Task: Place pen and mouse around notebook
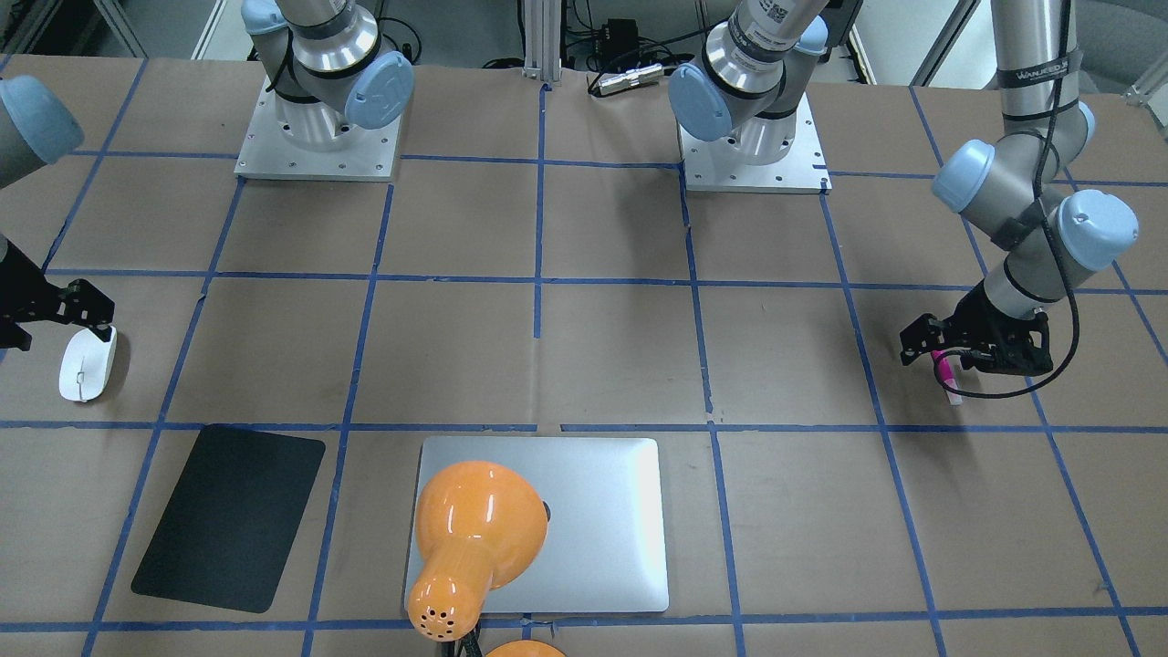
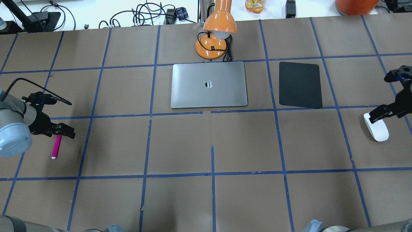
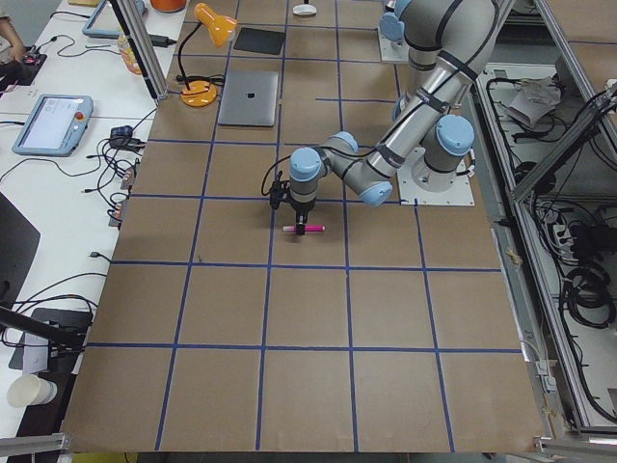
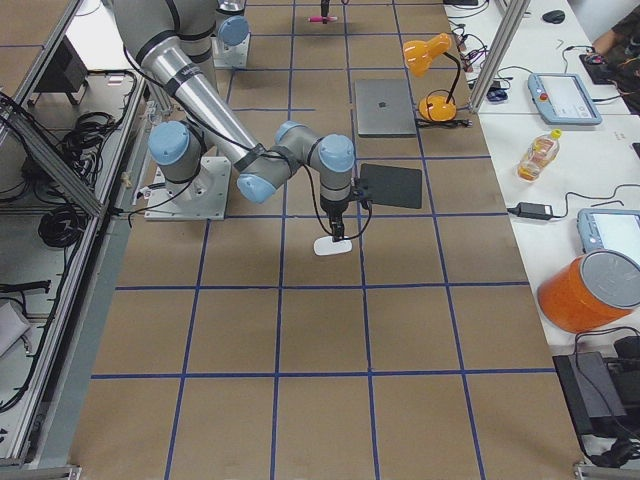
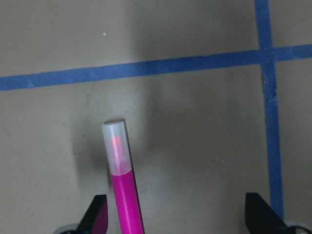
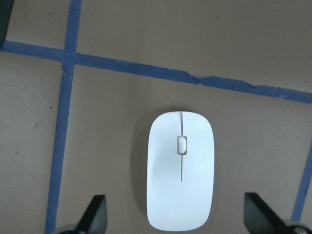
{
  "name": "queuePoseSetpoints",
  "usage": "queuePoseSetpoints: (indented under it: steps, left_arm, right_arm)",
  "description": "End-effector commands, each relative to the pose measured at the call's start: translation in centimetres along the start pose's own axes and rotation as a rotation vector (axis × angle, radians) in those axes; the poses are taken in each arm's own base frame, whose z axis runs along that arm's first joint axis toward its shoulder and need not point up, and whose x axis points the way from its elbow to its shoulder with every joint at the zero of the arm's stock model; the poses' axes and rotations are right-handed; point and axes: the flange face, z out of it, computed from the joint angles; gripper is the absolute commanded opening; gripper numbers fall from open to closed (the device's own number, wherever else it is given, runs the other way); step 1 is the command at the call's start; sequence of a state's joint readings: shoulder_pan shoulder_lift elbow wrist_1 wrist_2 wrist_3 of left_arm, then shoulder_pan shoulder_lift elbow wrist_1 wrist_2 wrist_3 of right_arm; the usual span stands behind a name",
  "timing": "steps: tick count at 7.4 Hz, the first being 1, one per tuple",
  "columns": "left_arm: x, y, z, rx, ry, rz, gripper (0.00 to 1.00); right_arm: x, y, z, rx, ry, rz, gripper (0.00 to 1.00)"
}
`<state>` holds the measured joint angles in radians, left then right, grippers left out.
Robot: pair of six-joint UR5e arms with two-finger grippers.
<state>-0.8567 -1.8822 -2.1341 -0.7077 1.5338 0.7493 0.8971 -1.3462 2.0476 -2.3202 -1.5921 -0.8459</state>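
Note:
The pink pen (image 2: pixel 56 146) lies on the brown table at the far left. My left gripper (image 2: pixel 62 130) hangs over its upper end. In the left wrist view the pen (image 5: pixel 123 190) sits between the open fingers (image 5: pixel 97 217), closer to the left one. The white mouse (image 2: pixel 376 127) rests at the far right. My right gripper (image 2: pixel 383 113) is open just above it, and the mouse (image 6: pixel 181 190) is centred between the fingertips (image 6: pixel 257 214). Neither gripper is closed on anything. The silver notebook (image 2: pixel 209 84) lies flat at the far middle of the table, away from both.
A black mat (image 2: pixel 300 84) lies to the right of the notebook. An orange desk lamp (image 2: pixel 216 35) stands just behind the notebook, and in the front-facing view its shade (image 1: pixel 474 525) hides part of the notebook (image 1: pixel 607 538). Blue tape lines grid the table.

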Motion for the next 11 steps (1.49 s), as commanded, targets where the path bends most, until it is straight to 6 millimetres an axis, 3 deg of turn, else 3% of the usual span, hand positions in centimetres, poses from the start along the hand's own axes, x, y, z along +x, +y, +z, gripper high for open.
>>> queuePoseSetpoints:
  steps: [1, 2, 5, 8, 9, 11]
  left_arm:
    - [-1.3, 0.3, 0.6, 0.006, -0.007, -0.047, 0.18]
    - [-1.2, 0.4, 1.0, 0.002, -0.002, -0.05, 0.0]
    - [-1.2, 0.2, 0.7, 0.009, -0.002, -0.05, 0.0]
    - [-0.7, 0.1, -0.1, 0.017, -0.001, -0.064, 0.0]
    - [0.1, -0.1, -0.5, 0.015, 0.002, -0.084, 0.0]
    - [4.9, -1.3, -1.6, -0.001, 0.012, -0.152, 0.0]
  right_arm:
    - [0.3, -0.5, 2.5, 0.006, -0.002, -0.001, 1.0]
    - [0.4, -0.6, 2.8, 0.011, -0.008, 0.0, 1.0]
    - [1.0, -1.1, 5.4, 0.002, -0.009, 0.0, 1.0]
    - [1.4, -0.8, 5.6, -0.006, -0.006, 0.015, 1.0]
    - [1.5, -0.5, 5.8, -0.01, -0.01, 0.021, 0.97]
    - [2.1, 0.1, 6.0, -0.016, -0.02, 0.04, 0.89]
